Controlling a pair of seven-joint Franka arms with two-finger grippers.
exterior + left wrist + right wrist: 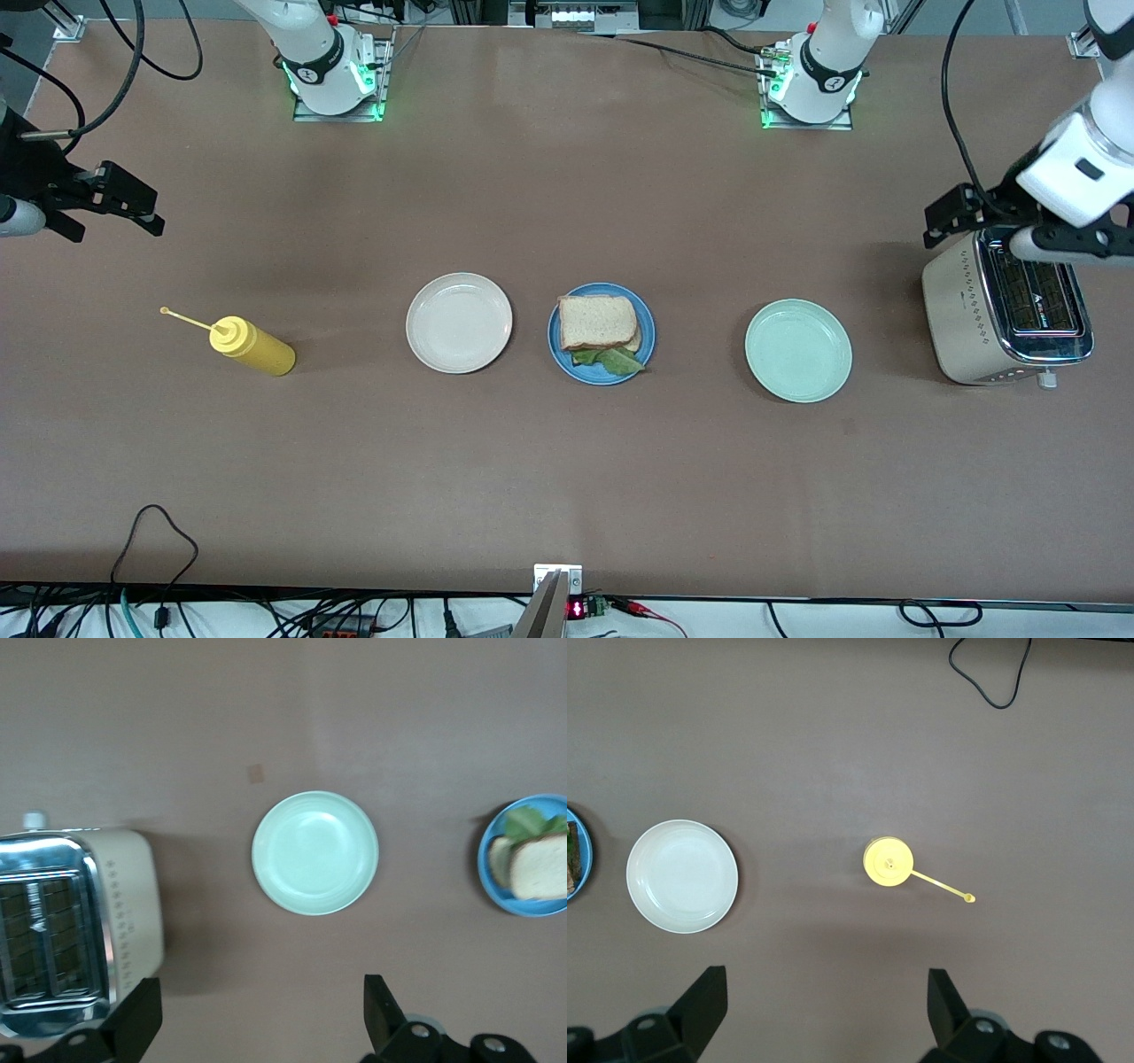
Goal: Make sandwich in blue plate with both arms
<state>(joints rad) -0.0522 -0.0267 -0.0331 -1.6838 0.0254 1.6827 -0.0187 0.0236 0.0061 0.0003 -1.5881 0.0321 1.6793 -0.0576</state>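
Observation:
The sandwich (598, 322) lies on the blue plate (647, 332) in the middle of the table: a bread slice on top, and green lettuce sticking out at the edge nearer the front camera. It also shows in the left wrist view (536, 864) on the plate (523, 906). My left gripper (941, 221) hangs open and empty in the air by the toaster; its own view shows the jaws wide apart (263, 1010). My right gripper (115, 229) hangs open and empty over the right arm's end of the table, jaws wide apart (828, 1005).
A cream-white plate (459, 322) and a mint-green plate (797, 350) flank the blue plate. A cream and chrome toaster (974, 319) stands at the left arm's end. A yellow squeeze bottle (252, 346) stands at the right arm's end. A black cable loop (164, 532) lies near the front edge.

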